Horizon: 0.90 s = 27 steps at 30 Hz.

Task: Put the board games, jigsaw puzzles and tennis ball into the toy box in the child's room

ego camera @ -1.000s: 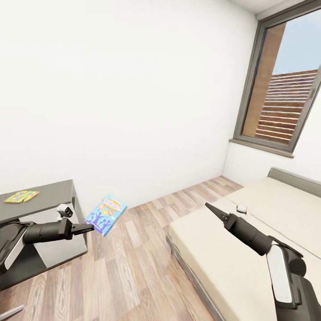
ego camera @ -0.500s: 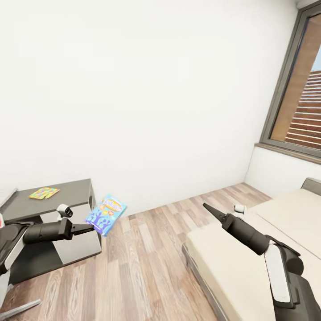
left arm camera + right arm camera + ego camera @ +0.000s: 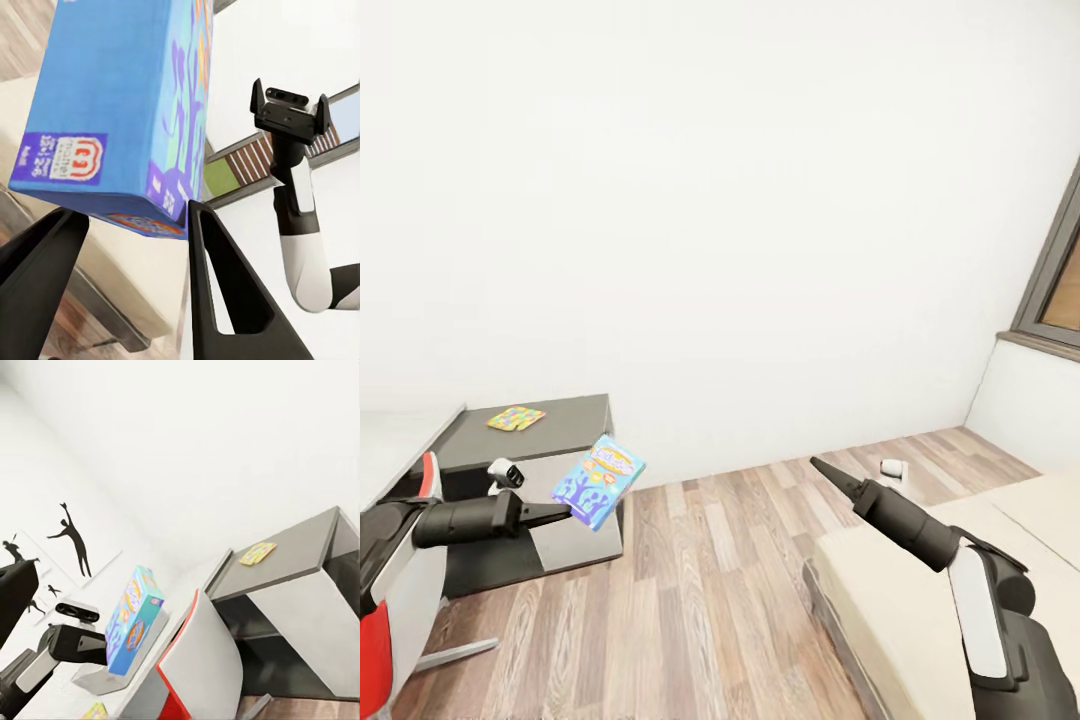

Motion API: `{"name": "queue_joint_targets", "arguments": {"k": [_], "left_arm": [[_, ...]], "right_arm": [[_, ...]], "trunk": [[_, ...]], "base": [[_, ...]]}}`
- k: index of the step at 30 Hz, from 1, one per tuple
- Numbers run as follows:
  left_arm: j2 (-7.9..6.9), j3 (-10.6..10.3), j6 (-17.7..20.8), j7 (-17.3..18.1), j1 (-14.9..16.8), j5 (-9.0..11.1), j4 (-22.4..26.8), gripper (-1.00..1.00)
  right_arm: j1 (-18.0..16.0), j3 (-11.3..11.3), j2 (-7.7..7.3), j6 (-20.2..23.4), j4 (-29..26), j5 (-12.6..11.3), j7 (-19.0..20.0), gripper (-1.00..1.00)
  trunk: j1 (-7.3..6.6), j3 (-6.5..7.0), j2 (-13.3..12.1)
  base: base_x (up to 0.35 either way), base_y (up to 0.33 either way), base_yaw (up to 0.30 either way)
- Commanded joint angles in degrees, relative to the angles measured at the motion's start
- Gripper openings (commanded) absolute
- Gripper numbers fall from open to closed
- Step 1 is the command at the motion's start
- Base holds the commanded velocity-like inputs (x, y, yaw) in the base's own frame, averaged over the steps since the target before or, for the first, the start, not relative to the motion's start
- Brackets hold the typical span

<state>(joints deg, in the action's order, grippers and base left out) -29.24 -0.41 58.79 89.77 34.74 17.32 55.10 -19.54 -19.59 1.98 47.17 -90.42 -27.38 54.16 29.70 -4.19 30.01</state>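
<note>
**Blue board game in transit toward the table**

Nearest, at about eight o'clock in the head view, the left gripper (image 3: 565,513) is clamped on the lower edge of the small blue board game (image 3: 598,481), which it holds upright in the air over the wood floor; the left wrist view shows both fingers (image 3: 217,300) pinching the box's bottom corner. At about four o'clock the right gripper (image 3: 822,470) points forward with nothing in it; whether its jaws are parted I cannot tell from here. Below it, at five o'clock, lies a corner of the bed (image 3: 880,590), bare where it shows.

Farther off, at nine o'clock, stands the end of the table (image 3: 565,420), with one jigsaw puzzle (image 3: 515,418) flat on its top. A red-and-white chair (image 3: 405,600) sits at the table's near side.

Count: one board game, two puzzles, two grippers. I judge the task is under way: this game is being carried, the puzzles not yet binned.
</note>
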Motion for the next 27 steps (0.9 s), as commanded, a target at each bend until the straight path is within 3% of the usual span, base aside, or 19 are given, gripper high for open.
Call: {"name": "queue_joint_targets", "arguments": {"k": [1, 4, 15, 17, 23, 27], "left_arm": [[-0.02, -0.03, 0.59, 0.23, 0.07, 0.14, 0.0, -1.0], [-0.02, 0.18, 0.61, 0.23, 0.07, 0.17, 0.0, -1.0], [-0.35, 0.48, 0.79, 0.23, 0.08, 0.8, 0.48, -1.0], [-0.89, 1.38, 0.76, 0.23, 0.07, 0.85, 0.5, -1.0], [-3.51, 7.03, 0.72, 0.23, -0.09, 0.93, 0.45, -1.0], [-5.1, 8.47, 0.71, 0.23, -0.18, 0.8, 0.05, -1.0]], "right_arm": [[-0.06, -0.07, 0.04, 0.29, -0.02, -0.04, 0.16, 1.0], [-0.06, -0.03, -0.08, 0.29, 0.03, -0.04, 0.09, 1.0], [-0.06, 0.0, -0.19, 0.3, 0.03, -0.04, -0.49, 1.0], [-0.06, -0.03, -0.37, 0.29, 0.05, -0.04, -0.43, 1.0], [-0.06, -0.25, -0.63, 0.3, 0.19, -0.12, -0.26, 1.0], [-0.06, -0.34, -0.66, 0.29, 0.23, -0.12, -0.29, 1.0]], "trunk": [[0.03, -0.12, 0.11], [0.03, -0.12, 0.11], [-2.39, 1.86, -4.3], [-2.83, 2.22, -5.1], [-3.92, 3.11, -7.1], [-3.92, 3.11, -7.1]], "base": [[0.001, 0.0, 0.282], [0.001, 0.0, 0.282], [0.0, 0.0, 0.28], [0.0, 0.0, 0.134], [0.0, 0.0, 0.027], [0.0, 0.0, 0.003]]}}
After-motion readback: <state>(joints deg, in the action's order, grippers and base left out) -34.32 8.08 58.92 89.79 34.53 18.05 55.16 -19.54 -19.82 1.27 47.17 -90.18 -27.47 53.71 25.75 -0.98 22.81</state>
